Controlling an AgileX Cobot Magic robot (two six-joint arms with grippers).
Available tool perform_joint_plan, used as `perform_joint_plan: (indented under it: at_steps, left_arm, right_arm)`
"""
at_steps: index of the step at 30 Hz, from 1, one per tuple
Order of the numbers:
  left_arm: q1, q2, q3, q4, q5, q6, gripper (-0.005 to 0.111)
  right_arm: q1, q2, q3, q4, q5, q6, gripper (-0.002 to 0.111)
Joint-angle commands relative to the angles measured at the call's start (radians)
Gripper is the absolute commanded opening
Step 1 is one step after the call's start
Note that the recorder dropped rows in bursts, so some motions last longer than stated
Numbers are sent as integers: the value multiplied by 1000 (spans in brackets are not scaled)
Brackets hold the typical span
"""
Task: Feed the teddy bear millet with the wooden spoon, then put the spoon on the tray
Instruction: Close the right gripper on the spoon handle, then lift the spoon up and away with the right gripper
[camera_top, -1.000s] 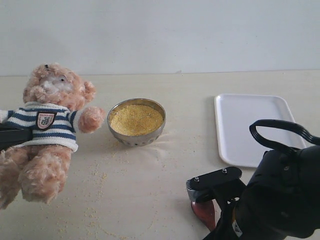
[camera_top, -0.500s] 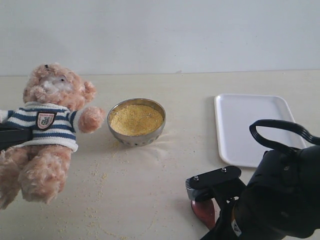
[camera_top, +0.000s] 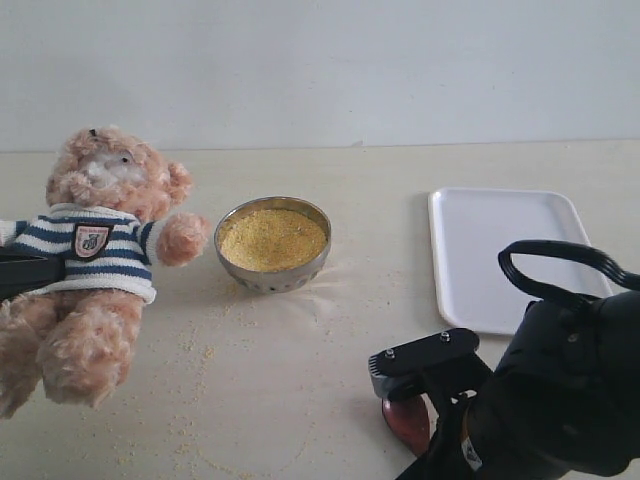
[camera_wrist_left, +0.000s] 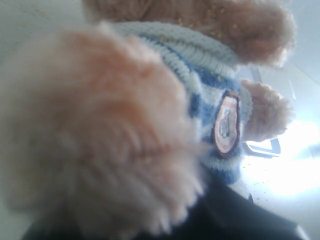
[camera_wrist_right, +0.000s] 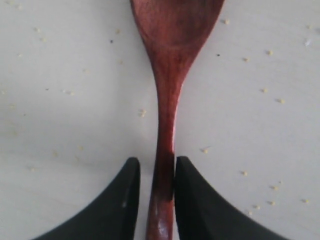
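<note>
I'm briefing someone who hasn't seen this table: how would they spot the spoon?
Find the white tray on the right of the exterior view. Nearer the camera lies the wooden spoon, its handle between the right gripper's jaws. It alone is reddish-brown, glossy wood.

A big, blurred, fluffy paw (camera_wrist_left: 100, 130) of the bear (camera_wrist_left: 255, 30) fills the left and middle of the frame. Behind it is the blue-and-white striped sweater (camera_wrist_left: 200, 65), with its badge (camera_wrist_left: 225, 125) right of centre. A second paw (camera_wrist_left: 267, 112) pokes out at the right. Yellow grains (camera_wrist_left: 216, 9) cling to the fur at the top. A dark shape (camera_wrist_left: 240, 215) lies along the bottom.
</note>
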Motion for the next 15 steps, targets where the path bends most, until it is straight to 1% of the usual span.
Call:
perform_joint_plan:
  at_steps: [1, 8, 9, 10, 11, 13, 15]
  left_arm:
    - [2, -2, -1, -23, 16, 6, 5]
    - [2, -2, -1, -23, 16, 6, 5]
    - [2, -2, -1, -23, 16, 6, 5]
    - [2, -2, -1, -23, 16, 6, 5]
    - [2, -2, -1, -23, 16, 6, 5]
    - [2, -2, -1, -23, 16, 6, 5]
    - [2, -2, -1, -23, 16, 6, 5]
  right_arm:
    - [3, 0, 2, -18, -11, -7, 25]
    - [3, 67, 2, -7, 1, -7, 25]
    - [3, 67, 2, -7, -2, -7, 21]
    - [3, 67, 2, -7, -9, -7, 5]
    - [3, 67, 2, -7, -14, -7, 0]
    - [3, 64, -2, -11, -2, -50, 0]
    - [3, 13, -46, -46, 96, -95, 0]
